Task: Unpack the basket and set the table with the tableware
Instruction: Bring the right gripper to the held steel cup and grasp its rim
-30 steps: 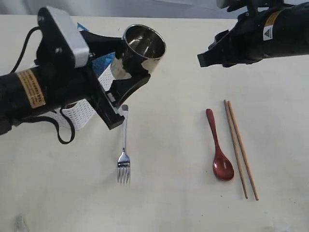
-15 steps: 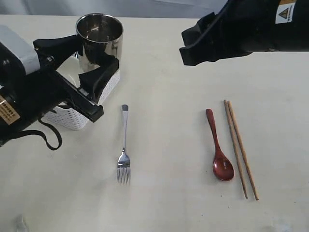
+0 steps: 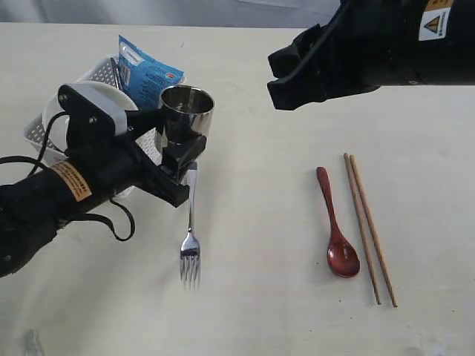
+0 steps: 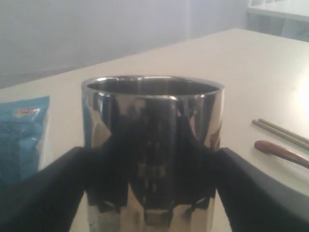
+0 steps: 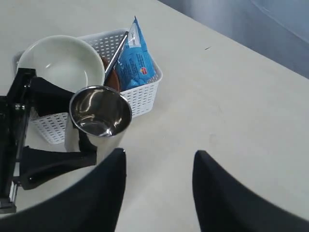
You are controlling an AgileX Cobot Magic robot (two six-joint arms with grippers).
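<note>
While the white basket [image 5: 142, 99] on the left holds the cream bowl [image 5: 60, 63] and a blue snack packet [image 3: 145, 74], my left gripper [image 3: 177, 137] clamps the upright steel cup [image 3: 187, 111] just beside it, near the fork [image 3: 191, 237]. My right gripper [image 5: 159, 157] hangs spread and empty above the table [image 3: 260, 222]. The dark red spoon [image 3: 338, 230] and the wooden chopsticks [image 3: 367, 230] lie at the right.

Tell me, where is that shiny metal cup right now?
The steel cup is held upright in the left gripper, on the left of the exterior view, right beside the white basket and close to the fork at its handle end.
</note>
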